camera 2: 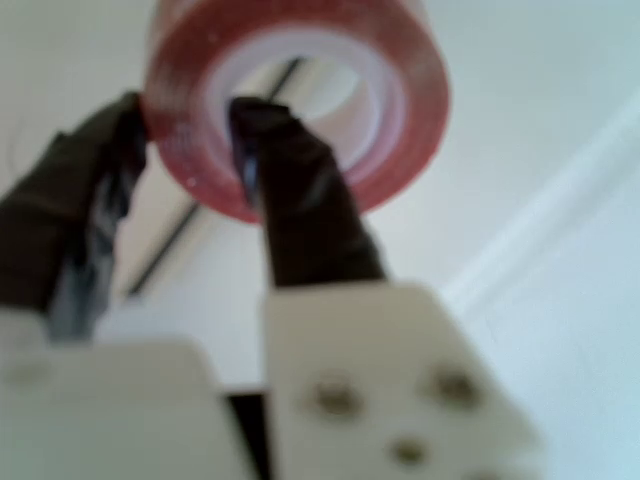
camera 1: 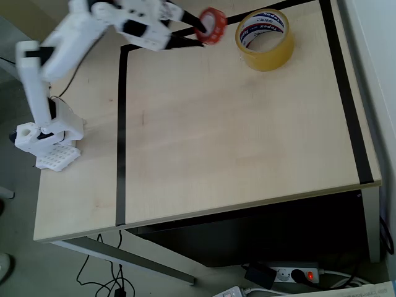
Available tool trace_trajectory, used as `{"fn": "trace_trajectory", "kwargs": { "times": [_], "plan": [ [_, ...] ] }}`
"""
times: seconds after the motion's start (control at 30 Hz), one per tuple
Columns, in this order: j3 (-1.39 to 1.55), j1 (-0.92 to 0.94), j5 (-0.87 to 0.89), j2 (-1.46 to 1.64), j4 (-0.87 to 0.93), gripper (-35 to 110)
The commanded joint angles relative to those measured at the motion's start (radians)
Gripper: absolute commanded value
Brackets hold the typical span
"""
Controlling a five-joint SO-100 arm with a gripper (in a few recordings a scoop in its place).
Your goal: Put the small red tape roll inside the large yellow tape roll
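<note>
One step reads as done: I have the pincer (camera 1: pixel 199 31) pinching the small red tape roll (camera 1: pixel 212 26) through its wall, one finger (camera 2: pixel 290 190) inside the core, one outside, clear of the counter (camera 1: pixel 235 142). Remaining: carry it to the large yellow tape roll (camera 1: pixel 265 39), near the pincer's tip on the counter, then lower it inside and release.

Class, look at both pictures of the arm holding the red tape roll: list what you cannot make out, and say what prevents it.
- Print on the large yellow tape roll core, overhead view: too small to read.
- Top of the small red tape roll, wrist view: cut off by the upper edge, and blurred.
- How high the red roll hangs above the table, overhead view: a single slanted view hides height.
- The gripper arm's upper part, overhead view: cut by the top edge.
</note>
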Motion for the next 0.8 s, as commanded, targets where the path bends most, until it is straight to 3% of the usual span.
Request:
{"fn": "trace_trajectory", "kwargs": {
  "times": [0.0,0.77],
  "plan": [
    [-0.663,-0.012,-0.137,-0.16,0.006,0],
    [-0.655,-0.043,-0.133,-0.41,-0.078,3]
  ]
}}
